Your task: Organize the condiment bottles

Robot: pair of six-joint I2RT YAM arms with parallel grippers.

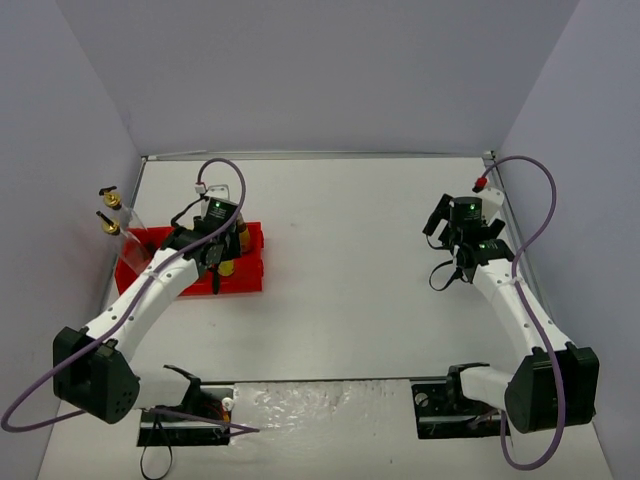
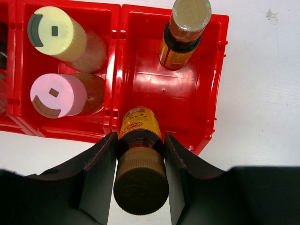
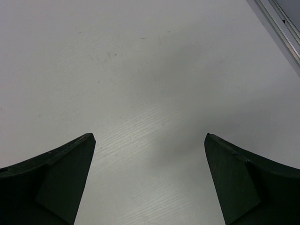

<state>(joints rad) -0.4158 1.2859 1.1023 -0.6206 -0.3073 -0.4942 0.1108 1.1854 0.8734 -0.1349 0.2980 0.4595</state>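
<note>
Far left, top view: two glass bottles (image 1: 112,199), gold spouts up, at left end of red tray (image 1: 250,278). Probably in end compartment, though too small to confirm.
Middle compartment: yellow-capped bottle (image 2: 56,32) beside pink-capped bottle (image 2: 54,93), like with like.
Right compartment: brown-capped bottle (image 2: 183,35) upright at far wall, near side left free.
Left gripper (image 2: 140,140) clamped on held bottle (image 2: 140,183), tilted at that free spot by near rim, so twins pair up.
Right gripper (image 3: 150,178): fingers wide apart over table (image 3: 150,70), nothing held, well clear.
</note>
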